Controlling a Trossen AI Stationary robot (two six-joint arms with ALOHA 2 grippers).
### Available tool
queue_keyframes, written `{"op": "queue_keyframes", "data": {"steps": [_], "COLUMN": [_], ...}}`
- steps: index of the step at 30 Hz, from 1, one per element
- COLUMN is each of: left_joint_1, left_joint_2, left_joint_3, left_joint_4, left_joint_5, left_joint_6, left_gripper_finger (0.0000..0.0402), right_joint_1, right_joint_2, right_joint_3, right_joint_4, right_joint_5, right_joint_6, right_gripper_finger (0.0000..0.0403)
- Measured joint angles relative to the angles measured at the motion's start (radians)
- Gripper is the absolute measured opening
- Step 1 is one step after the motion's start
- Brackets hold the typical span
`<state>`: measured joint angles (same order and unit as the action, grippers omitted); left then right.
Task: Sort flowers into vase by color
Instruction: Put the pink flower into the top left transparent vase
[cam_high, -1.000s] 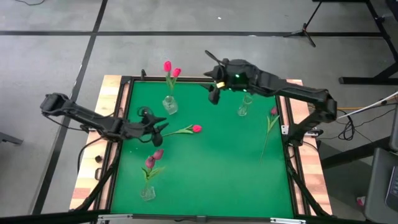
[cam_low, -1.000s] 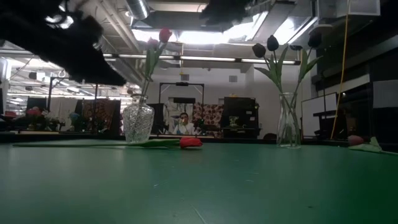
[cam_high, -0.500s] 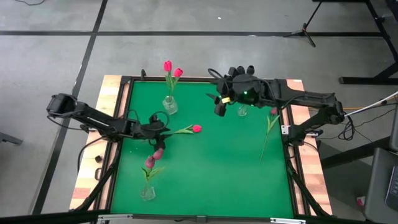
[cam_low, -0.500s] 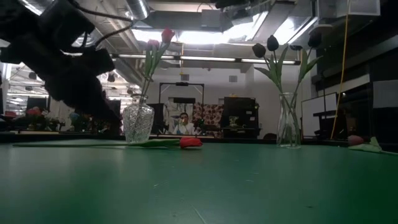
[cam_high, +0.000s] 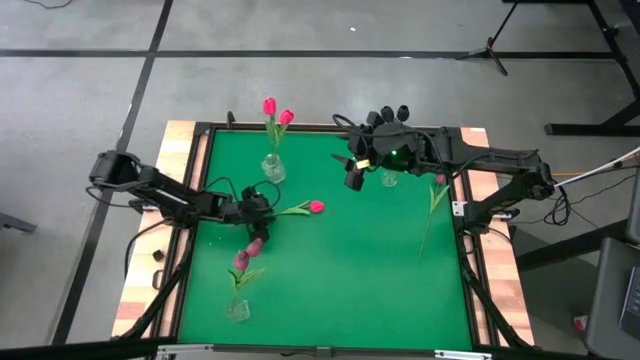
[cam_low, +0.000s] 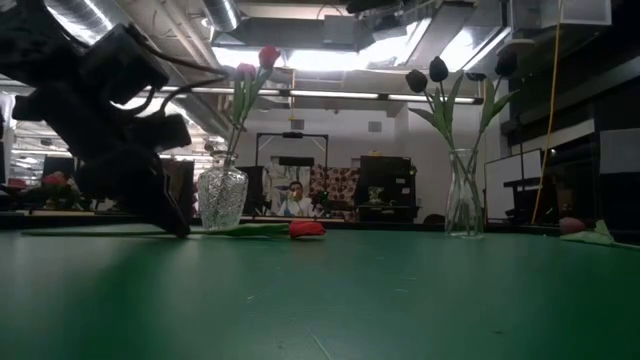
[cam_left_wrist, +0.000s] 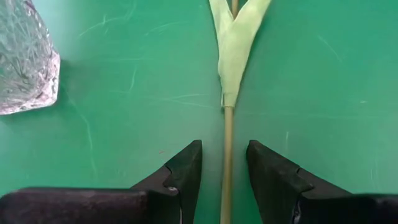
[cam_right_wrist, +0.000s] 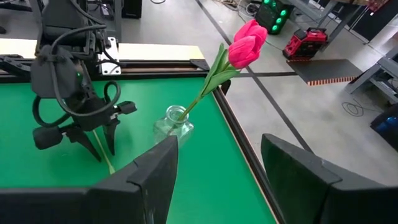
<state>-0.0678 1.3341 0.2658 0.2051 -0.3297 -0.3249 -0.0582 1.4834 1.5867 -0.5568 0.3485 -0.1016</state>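
Straddling the stem of a pink tulip (cam_high: 303, 209) lying flat near the table's (cam_high: 380, 280) middle, the left gripper (cam_left_wrist: 224, 169) stands spread apart, stem running lengthwise between its fingers; the right gripper (cam_high: 350, 172), also open, hovers near the far edge.

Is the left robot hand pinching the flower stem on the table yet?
Apart. The left wrist view shows the open left end effector straddling the stem, with green mat visible on both sides.

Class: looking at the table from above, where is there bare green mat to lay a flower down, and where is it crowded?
Free: the wide mat between the lone maroon tulip and the vase of maroon tulips. Crowded: around the left claw straddling the pink tulip, beside the vase of pink tulips.
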Motion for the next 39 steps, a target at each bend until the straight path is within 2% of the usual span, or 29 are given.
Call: {"op": "queue_keyframes", "data": {"steps": [9, 19, 24, 31, 39], "left_joint_1": [0.011, 0.010, 0.009, -0.018, -0.048], "left_joint_2": [0.020, 0.021, 0.022, 0.000, -0.100], "left_joint_3": [0.003, 0.002, 0.000, -0.002, -0.001], "left_joint_4": [0.007, 0.001, 0.016, 0.157, 0.256], "left_joint_5": [0.000, -0.033, -0.042, -0.053, -0.140], "left_joint_6": [-0.015, -0.038, -0.080, -0.092, -0.091], "left_gripper_finger": [0.0115, 0.0008, 0.0004, 0.0002, 0.0001], "right_joint_1": [0.000, 0.000, 0.000, 0.000, 0.018], "right_joint_2": [0.000, 0.001, 0.001, -0.003, -0.045], "right_joint_3": [0.000, 0.000, 0.000, 0.000, -0.001], "right_joint_4": [-0.004, -0.024, -0.024, -0.031, -0.053], "right_joint_5": [-0.002, -0.027, -0.027, -0.029, -0.142], "right_joint_6": [0.022, 0.046, 0.046, 0.046, 0.103], "right_gripper_finger": [0.0231, 0.0231, 0.0231, 0.0231, 0.0231]}}
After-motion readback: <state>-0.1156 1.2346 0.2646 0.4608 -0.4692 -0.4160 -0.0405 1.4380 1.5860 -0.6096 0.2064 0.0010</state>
